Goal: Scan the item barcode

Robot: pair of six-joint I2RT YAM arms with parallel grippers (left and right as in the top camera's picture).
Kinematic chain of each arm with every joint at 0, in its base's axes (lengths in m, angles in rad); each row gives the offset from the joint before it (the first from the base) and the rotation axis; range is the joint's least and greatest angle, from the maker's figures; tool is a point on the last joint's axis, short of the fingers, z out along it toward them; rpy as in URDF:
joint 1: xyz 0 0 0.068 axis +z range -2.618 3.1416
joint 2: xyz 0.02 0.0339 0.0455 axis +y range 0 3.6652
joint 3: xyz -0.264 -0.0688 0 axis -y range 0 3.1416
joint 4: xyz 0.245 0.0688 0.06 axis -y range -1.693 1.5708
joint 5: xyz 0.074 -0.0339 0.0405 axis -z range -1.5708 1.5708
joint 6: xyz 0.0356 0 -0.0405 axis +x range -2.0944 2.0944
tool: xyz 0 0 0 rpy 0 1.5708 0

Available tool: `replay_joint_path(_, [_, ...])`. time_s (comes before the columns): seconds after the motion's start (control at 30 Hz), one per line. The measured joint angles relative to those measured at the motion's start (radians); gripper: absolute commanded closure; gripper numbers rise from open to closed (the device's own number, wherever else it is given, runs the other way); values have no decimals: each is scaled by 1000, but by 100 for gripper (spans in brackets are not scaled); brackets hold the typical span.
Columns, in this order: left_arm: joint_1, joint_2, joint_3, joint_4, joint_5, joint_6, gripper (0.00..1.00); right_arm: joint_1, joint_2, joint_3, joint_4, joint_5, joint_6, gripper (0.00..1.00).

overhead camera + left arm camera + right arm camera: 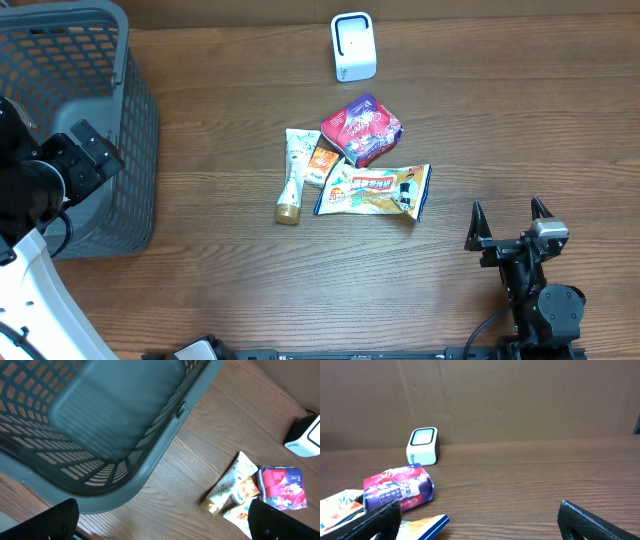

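Observation:
A white barcode scanner (353, 46) stands at the back of the table. Just in front of it lies a cluster of items: a purple-red packet (362, 129), a white tube (295, 172), a small orange sachet (322, 160) and a blue-edged snack bag (373, 190). My right gripper (508, 212) is open and empty, low over the table to the right of the snack bag (427, 525). It faces the back wall, with the scanner (423, 445) and the purple packet (397, 487) off to its left. My left gripper (162, 520) is open and empty at the far left, over the basket's near corner.
A grey plastic basket (140, 120) fills the back left corner, its wall (150, 455) right under the left gripper. A brown cardboard wall closes off the back of the table. Bare wood lies between the items and the right gripper.

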Motion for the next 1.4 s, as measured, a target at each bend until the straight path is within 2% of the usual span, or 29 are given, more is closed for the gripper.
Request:
replay_joint_path(0.27, [0, 0, 0, 0, 0, 0, 0, 0, 0, 0, 24, -187, 229, 0])
replay_joint_path(0.47, [0, 0, 0, 0, 0, 0, 0, 0, 0, 0, 48, -327, 494, 0])
replay_joint_path(0.67, [0, 0, 0, 0, 0, 1, 0, 0, 0, 0, 61, -381, 600, 0])
replay_joint_path(1.0, [0, 0, 0, 0, 0, 8, 0, 0, 0, 0, 175, -525, 622, 0])
replay_joint_path(1.2, [0, 0, 0, 0, 0, 8, 0, 0, 0, 33, 50, -570, 570, 0])
replay_joint_path(1.4, [1, 0, 0, 0, 64, 3, 0, 0, 37, 182, -95, -552, 442, 0])
